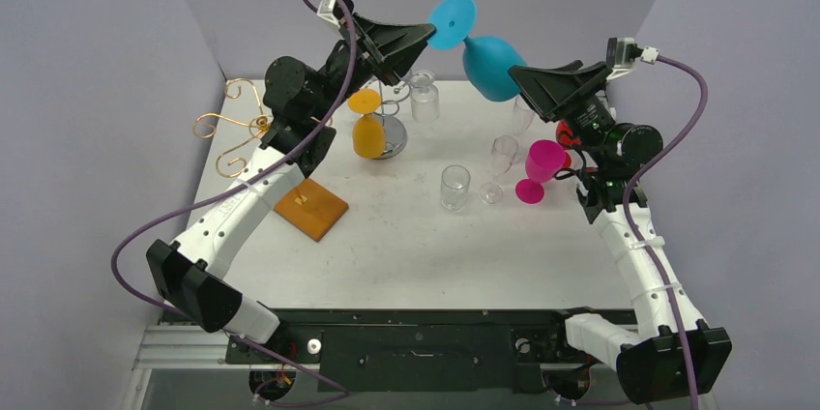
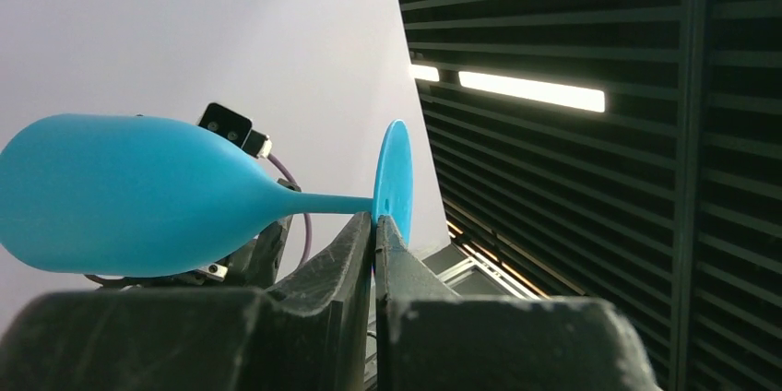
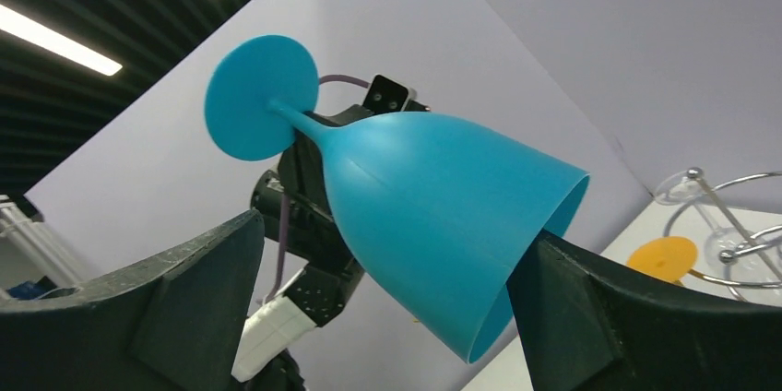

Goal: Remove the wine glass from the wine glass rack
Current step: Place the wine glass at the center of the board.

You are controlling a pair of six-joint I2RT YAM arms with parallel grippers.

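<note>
The blue wine glass (image 1: 488,64) hangs in the air above the table's far side, lying sideways with its foot (image 1: 453,21) to the left. My left gripper (image 1: 425,38) is shut on the rim of that foot (image 2: 393,179). My right gripper (image 1: 517,76) stands open around the bowl (image 3: 433,197). Its right finger (image 3: 590,299) is at the bowl's rim, and its left finger (image 3: 203,271) is apart from the bowl. Below and to the left, the silver wire rack (image 1: 394,139) stands on the table with an orange glass (image 1: 368,134) hanging upside down on it.
A gold wire rack (image 1: 232,125) sits at the table's left edge, with an orange square block (image 1: 310,207) in front of it. Clear glasses (image 1: 454,186) (image 1: 504,154) (image 1: 423,96) and a pink glass (image 1: 541,166) stand mid-table and to the right.
</note>
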